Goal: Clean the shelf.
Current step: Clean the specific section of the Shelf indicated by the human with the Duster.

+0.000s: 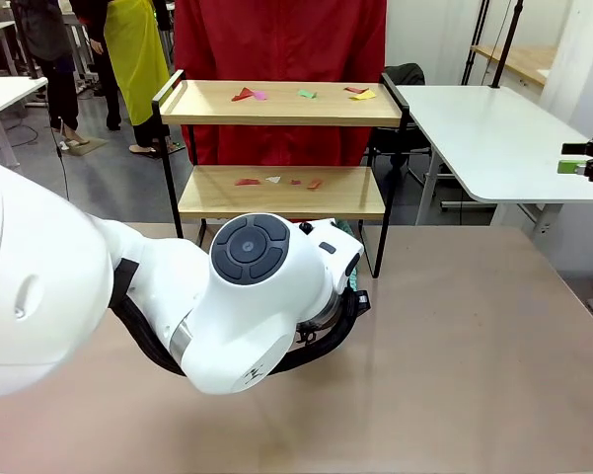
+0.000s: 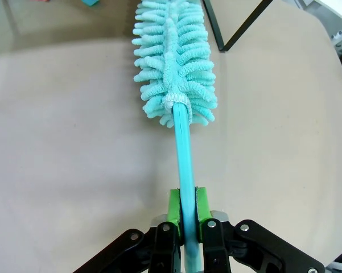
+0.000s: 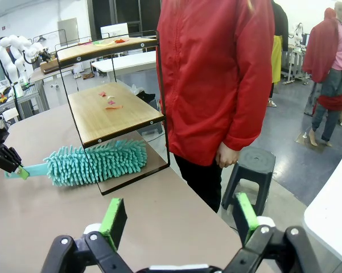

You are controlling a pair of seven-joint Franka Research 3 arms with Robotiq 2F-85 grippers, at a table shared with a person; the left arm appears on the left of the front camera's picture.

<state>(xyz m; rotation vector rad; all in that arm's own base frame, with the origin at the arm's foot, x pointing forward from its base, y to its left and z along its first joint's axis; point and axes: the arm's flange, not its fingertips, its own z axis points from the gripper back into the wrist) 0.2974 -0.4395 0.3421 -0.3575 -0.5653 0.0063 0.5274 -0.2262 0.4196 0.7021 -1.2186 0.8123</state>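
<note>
Left wrist view: left tool point(image 2: 188, 207) clamps duster point(image 2: 175, 62) over tabletop point(image 2: 62, 142); right tool point(image 3: 180, 216) gapes empty.

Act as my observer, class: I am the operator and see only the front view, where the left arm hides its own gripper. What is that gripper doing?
Observer: The left gripper is shut on the handle of a teal duster.
Operator: Where is the duster's head?
Observer: It lies on the table, reaching under the shelf's lower board.
Operator: And the right gripper?
Observer: The right gripper is open, with nothing between its fingers.
</note>
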